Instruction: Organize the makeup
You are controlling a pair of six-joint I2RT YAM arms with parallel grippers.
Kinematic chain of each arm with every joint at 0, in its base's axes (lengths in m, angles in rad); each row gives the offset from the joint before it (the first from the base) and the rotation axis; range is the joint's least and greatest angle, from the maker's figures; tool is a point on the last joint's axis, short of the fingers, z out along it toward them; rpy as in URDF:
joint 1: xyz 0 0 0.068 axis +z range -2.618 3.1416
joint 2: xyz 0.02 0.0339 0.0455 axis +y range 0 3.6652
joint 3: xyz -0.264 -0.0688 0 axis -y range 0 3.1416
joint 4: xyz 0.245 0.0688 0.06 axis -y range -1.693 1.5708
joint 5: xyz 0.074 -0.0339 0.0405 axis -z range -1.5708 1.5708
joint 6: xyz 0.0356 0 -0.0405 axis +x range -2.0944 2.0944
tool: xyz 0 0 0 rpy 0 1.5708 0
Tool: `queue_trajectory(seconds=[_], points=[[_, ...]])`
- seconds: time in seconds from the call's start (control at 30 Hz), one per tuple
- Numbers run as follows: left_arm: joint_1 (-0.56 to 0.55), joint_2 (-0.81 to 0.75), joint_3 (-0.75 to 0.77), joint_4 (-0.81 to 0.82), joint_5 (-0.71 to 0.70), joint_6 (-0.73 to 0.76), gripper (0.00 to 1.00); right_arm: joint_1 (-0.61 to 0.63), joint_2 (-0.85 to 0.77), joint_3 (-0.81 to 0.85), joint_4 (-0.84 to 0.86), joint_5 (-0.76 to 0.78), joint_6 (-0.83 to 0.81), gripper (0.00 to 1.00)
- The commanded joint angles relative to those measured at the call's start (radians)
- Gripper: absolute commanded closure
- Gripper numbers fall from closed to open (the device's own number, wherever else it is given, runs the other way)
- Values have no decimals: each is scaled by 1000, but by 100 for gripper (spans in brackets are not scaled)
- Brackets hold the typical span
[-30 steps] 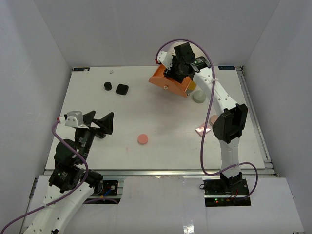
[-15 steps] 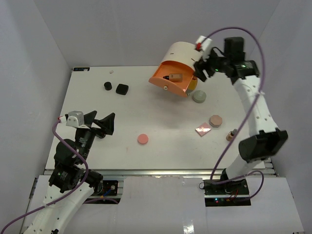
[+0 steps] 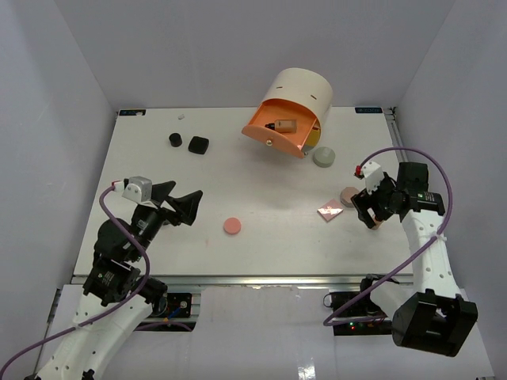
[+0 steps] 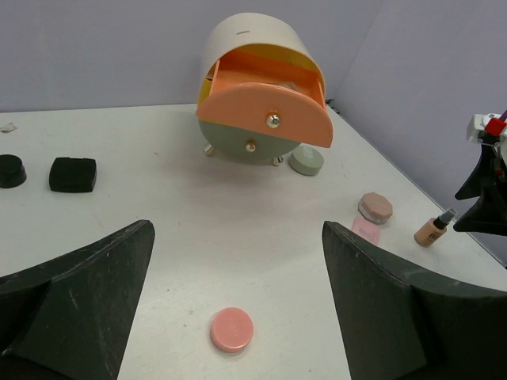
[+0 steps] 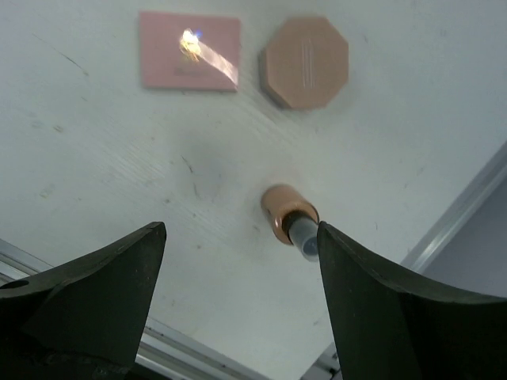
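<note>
Right gripper (image 5: 240,236) hangs over the upright bottle (image 5: 285,212), fingers spread wide, bottle off-centre between them. Left gripper (image 4: 238,229), also spread, sits well apart.

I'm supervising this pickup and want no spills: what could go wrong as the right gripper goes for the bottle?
1. The bottle stands upright and off-centre under the open right gripper; one finger may reach it first and tip it.
2. It stands near the edge of the table; if knocked over, it might roll off.
3. The drawer juts out open; an arm bringing the bottle could bump it.
</note>
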Motion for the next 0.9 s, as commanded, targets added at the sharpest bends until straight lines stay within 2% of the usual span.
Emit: queue_trajectory(seconds=[0.0,0.43,0.6,0.87], points=[[4,21,2,25,70,-9,2,-19,-56,-29,15,210,63,15],[4,102,-8,27,61,-5,2,-44,-95,-120,103,272,179,12],[4,142,-10,30,80,1,2,-88,-143,-173,108,224,133,10],[4,189,-8,29,102,0,2,-134,23,-211,197,131,83,12]])
